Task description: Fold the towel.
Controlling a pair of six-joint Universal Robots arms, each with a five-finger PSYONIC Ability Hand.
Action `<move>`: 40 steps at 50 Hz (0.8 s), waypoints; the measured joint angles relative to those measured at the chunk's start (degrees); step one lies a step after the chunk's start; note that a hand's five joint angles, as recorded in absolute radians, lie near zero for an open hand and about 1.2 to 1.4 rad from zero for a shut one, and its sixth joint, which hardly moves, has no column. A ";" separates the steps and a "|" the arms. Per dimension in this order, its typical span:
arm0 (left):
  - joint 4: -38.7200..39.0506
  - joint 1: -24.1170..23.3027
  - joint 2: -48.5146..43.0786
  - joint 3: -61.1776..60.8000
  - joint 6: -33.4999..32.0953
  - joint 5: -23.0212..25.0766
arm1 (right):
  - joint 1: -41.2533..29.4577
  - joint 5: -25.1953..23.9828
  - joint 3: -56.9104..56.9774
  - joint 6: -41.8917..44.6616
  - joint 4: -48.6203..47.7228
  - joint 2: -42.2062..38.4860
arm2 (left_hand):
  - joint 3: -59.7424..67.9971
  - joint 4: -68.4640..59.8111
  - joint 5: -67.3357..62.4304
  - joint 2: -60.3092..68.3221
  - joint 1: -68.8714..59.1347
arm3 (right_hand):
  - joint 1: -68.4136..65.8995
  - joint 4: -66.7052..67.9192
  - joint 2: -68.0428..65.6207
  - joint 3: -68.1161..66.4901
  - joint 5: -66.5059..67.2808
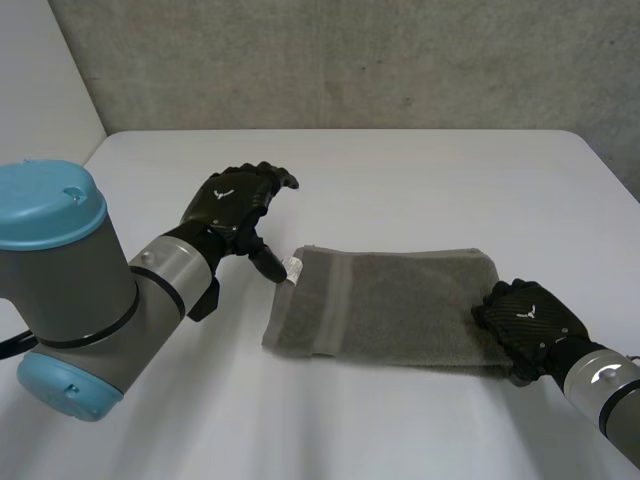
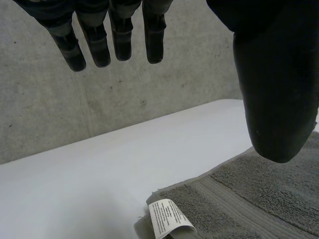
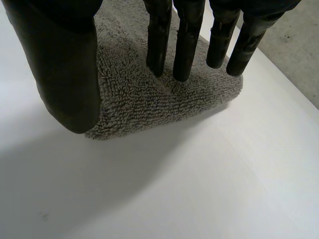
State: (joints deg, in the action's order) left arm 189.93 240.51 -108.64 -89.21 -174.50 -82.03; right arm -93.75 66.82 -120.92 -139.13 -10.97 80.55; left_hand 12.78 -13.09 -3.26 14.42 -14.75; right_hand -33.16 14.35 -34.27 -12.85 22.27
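Grey terry towel (image 1: 390,305) lies on the white surface (image 1: 400,170), folded into a long flat band with a woven stripe running across it near one short end. A small white label (image 1: 292,268) sticks out from the far corner of that striped end.

At this same corner of the towel is the left hand (image 1: 232,205). In its own wrist view its fingers (image 2: 119,40) are straight and spread, held up off the cloth, and its thumb (image 2: 274,99) hangs above the towel just beside the label (image 2: 167,224). Nothing is held in it; the hand is released. In the head view the thumb tip comes down close to the label, but whether it touches the cloth cannot be told.

At the towel's opposite short end is the right hand (image 1: 525,318), lying on top of the cloth. In its wrist view the straight fingers (image 3: 187,45) reach down onto the towel's pile near the rounded, folded edge, and the thumb (image 3: 65,64) stands just beside the near corner of that end, on the side of the bare surface. The fingers are not curled round the cloth; the hand rests flat and relaxed on it.

Behind the towel, past the surface's far edge, rises a rough concrete wall (image 1: 350,60).
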 measured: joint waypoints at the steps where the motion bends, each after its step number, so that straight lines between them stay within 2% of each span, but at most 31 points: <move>1: 0.00 0.04 -0.06 -0.01 0.15 0.01 | 0.02 -0.01 -0.08 0.00 -0.27 -0.01 | 0.00 0.00 0.00 0.00 0.00 | -0.48 0.00 -0.12 0.00 0.79; 3: 0.03 0.10 -0.14 0.00 0.34 0.03 | 0.07 -0.01 -0.16 0.00 -0.73 -0.08 | 0.00 0.00 0.00 0.00 0.00 | -1.58 0.00 -0.63 0.00 2.28; 7: 0.10 0.20 -0.19 0.04 0.57 0.04 | 0.21 -0.01 -0.18 0.02 -2.10 -0.90 | 0.00 0.00 0.00 0.00 0.00 | -17.68 0.00 -16.10 0.00 18.22; 10: 0.14 0.27 -0.19 0.06 0.61 0.04 | 0.27 0.06 0.15 0.05 -2.80 -1.94 | 0.00 0.00 0.00 0.00 0.00 | -31.04 0.00 -33.86 0.00 34.49; 13: 0.11 0.43 -0.15 0.01 0.60 0.04 | 0.39 0.05 0.75 0.08 -2.86 -2.39 | 0.00 0.00 0.00 0.00 0.00 | -36.94 0.00 -40.91 0.00 43.19; 17: 0.05 0.80 0.08 -0.16 0.59 0.03 | 0.72 -0.14 2.28 0.22 -1.95 -1.37 | 0.00 0.00 0.00 0.00 0.00 | -38.20 0.00 -40.91 0.00 43.60; 26: 0.00 2.35 1.89 -0.44 0.91 -0.05 | -0.26 -1.97 10.47 1.16 4.96 6.38 | 0.00 0.00 0.00 0.00 0.00 | -38.51 0.00 -40.92 0.00 43.60; 33: -0.01 3.62 3.77 -0.45 2.24 -0.03 | -11.78 -2.39 18.54 4.67 6.69 7.77 | 0.00 0.00 0.00 0.00 0.00 | -38.97 0.00 -41.02 0.00 43.60; 40: 0.00 4.70 5.80 -0.48 4.13 -0.05 | -29.17 1.65 26.04 14.73 6.19 -0.83 | 0.00 0.00 0.00 0.00 0.00 | -39.29 0.00 -41.02 0.00 43.61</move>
State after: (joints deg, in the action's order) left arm 189.93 245.21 -102.84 -89.69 -170.37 -82.08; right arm -122.93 68.46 -94.87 -124.40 -4.78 79.72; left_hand 12.78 -13.09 -3.26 14.42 -14.75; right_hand -72.45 14.35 -75.29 -12.85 65.88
